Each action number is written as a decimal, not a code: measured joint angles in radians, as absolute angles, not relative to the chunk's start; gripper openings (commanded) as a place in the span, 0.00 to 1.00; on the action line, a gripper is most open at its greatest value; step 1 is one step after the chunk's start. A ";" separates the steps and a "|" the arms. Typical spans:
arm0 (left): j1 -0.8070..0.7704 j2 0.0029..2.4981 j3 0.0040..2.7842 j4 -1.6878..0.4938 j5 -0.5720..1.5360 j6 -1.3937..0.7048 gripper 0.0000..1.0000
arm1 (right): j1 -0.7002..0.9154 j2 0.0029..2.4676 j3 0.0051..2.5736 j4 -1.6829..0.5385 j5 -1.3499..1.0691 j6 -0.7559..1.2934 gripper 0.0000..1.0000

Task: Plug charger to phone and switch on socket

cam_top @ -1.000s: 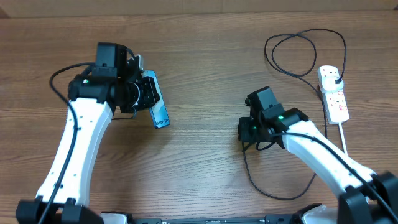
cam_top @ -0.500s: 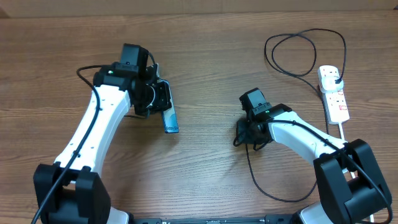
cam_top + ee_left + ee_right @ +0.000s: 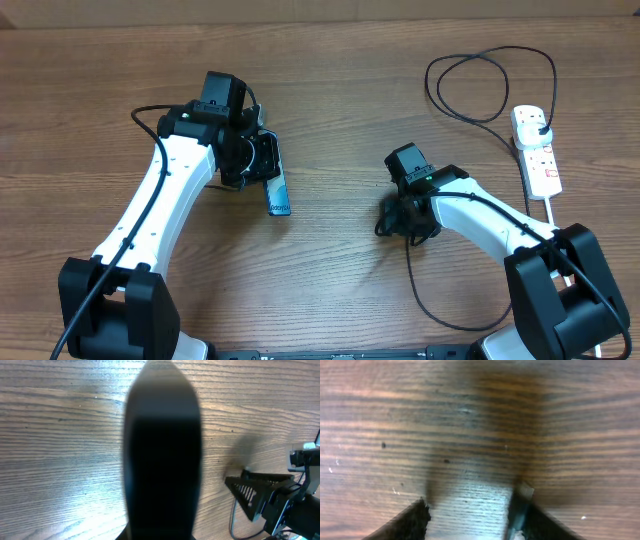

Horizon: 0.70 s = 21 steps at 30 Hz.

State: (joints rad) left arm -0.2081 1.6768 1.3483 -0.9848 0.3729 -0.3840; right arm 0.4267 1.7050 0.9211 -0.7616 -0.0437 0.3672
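In the overhead view my left gripper (image 3: 262, 168) is shut on the phone (image 3: 277, 192), holding it tilted above the wood left of centre, its light blue screen end pointing down-right. The phone (image 3: 162, 450) fills the middle of the left wrist view as a dark slab and hides the fingers. The charger (image 3: 429, 80) loops at the back right, its white plug in the socket (image 3: 541, 165). Its thin cable also runs from under my right gripper (image 3: 396, 216) toward the front edge. My right gripper (image 3: 470, 505) is open over bare wood, with a small grey-blue piece against its right finger (image 3: 520, 505).
The socket's thick white cord (image 3: 551, 222) runs toward the front right, beside my right arm (image 3: 490, 222). In the left wrist view my right arm (image 3: 280, 500) shows at the right, with the black cable (image 3: 232, 520) below it.
My left arm has carried the phone to the right, toward the table's middle. My right gripper has gone from shut to open and come down slightly; the cable's front loop has narrowed.
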 measured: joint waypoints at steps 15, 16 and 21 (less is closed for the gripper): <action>-0.208 1.677 1.348 -0.980 0.373 -0.382 0.04 | 0.425 1.713 0.923 -0.744 -0.012 0.366 0.84; -0.208 1.677 1.348 -0.980 0.373 -0.382 0.04 | 0.426 1.713 0.923 -0.741 -0.014 0.366 0.95; -0.208 1.677 1.348 -0.980 0.373 -0.382 0.04 | 0.428 1.710 0.930 -0.742 -0.009 0.358 0.20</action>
State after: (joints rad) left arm -0.2081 1.6768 1.3483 -0.9802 0.3729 -0.3817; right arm 0.4282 1.7103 0.9298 -0.7418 -0.0093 0.3576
